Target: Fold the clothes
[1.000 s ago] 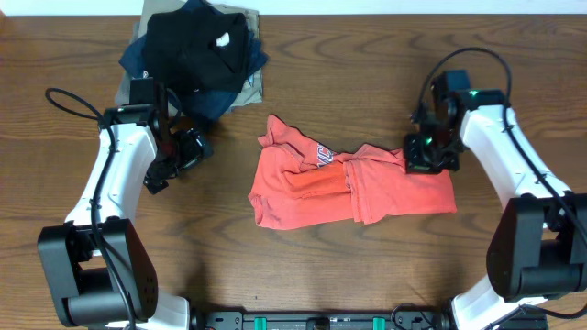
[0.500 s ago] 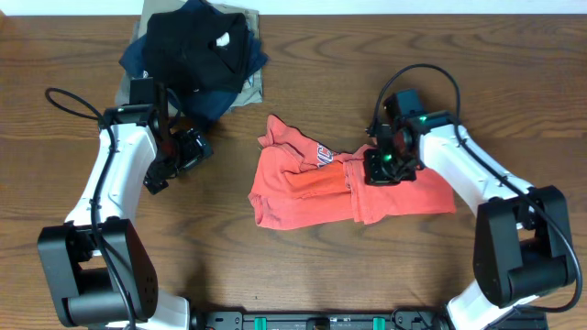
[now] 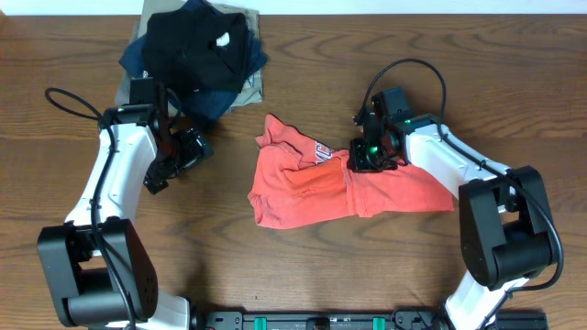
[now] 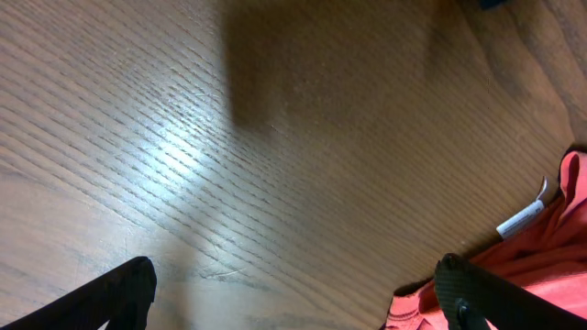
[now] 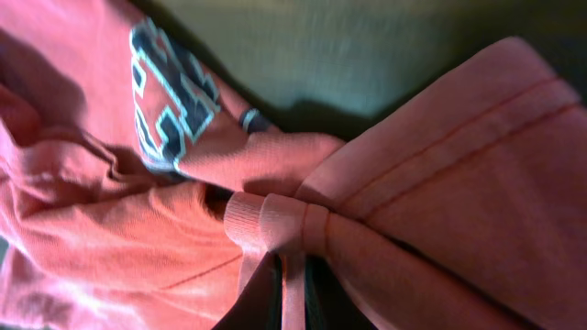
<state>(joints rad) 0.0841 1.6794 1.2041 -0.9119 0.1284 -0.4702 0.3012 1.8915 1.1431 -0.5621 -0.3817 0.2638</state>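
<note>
1. Red-orange T-shirt: lies crumpled and partly folded near the middle of the wooden table, between the two arms. Its white, dark-edged lettering shows on an upturned fold at the far edge.
2. Right gripper: sits over the far middle edge of the T-shirt and is shut, pressing on a bunched fold of its cloth without holding it. In the right wrist view a rolled hem band lies beneath the dark fingers, with the lettering just beyond.
3. Left gripper: jaws spread wide and holding nothing, above bare wood to the left of the T-shirt and apart from it. The left wrist view catches the shirt's edge and a white tag at lower right.
4. Pile of dark garments: black and navy pieces over a khaki one at the far left of the table. It lies just behind the left gripper and well apart from the T-shirt.
5. Black cable: loops above the right arm.
</note>
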